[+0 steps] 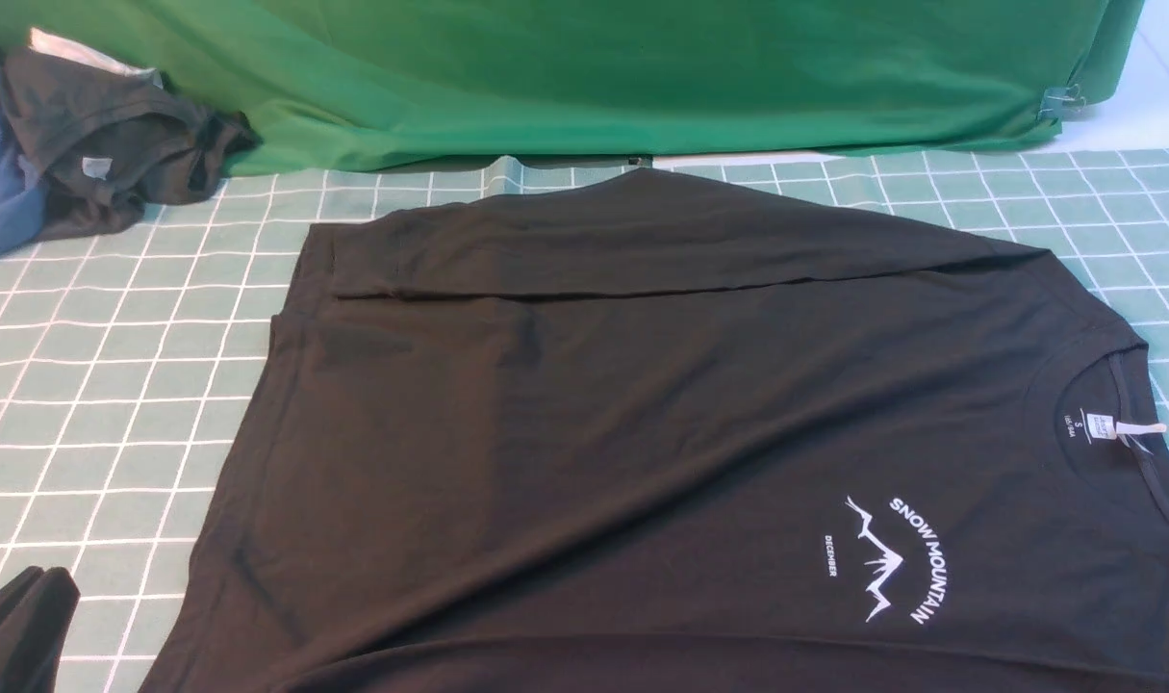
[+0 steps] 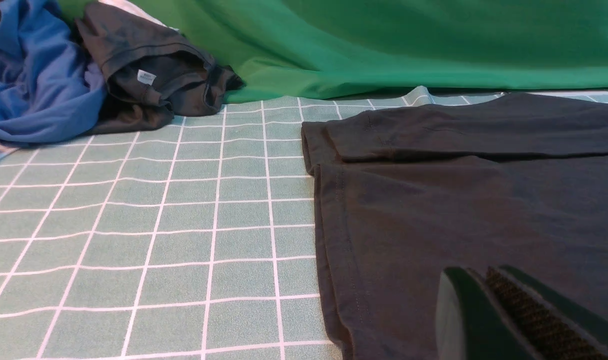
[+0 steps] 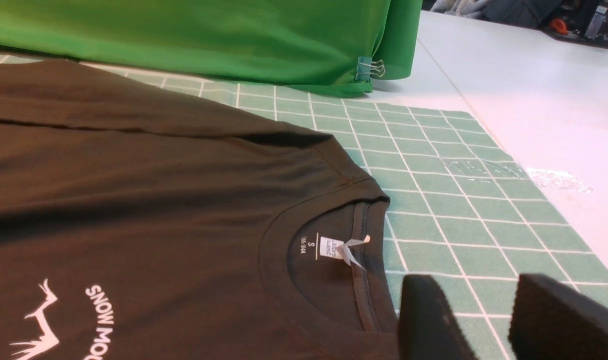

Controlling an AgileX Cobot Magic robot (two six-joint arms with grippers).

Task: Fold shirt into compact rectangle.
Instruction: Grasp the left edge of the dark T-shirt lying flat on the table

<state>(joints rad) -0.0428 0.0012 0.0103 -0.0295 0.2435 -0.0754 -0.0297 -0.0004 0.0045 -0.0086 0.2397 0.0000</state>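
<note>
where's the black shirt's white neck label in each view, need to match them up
Front view: neck label inside the collar, at the right end of the shirt.
Left wrist view: not in it; only the shirt's hem end shows.
Right wrist view: neck label inside the collar, close to the right end effector.
Shared landmark: the green cloth behind the shirt, in all three views.

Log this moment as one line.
shirt: spread flat, far side folded over | left claw: beside hem, grip unclear | right claw: open, empty, beside collar
</note>
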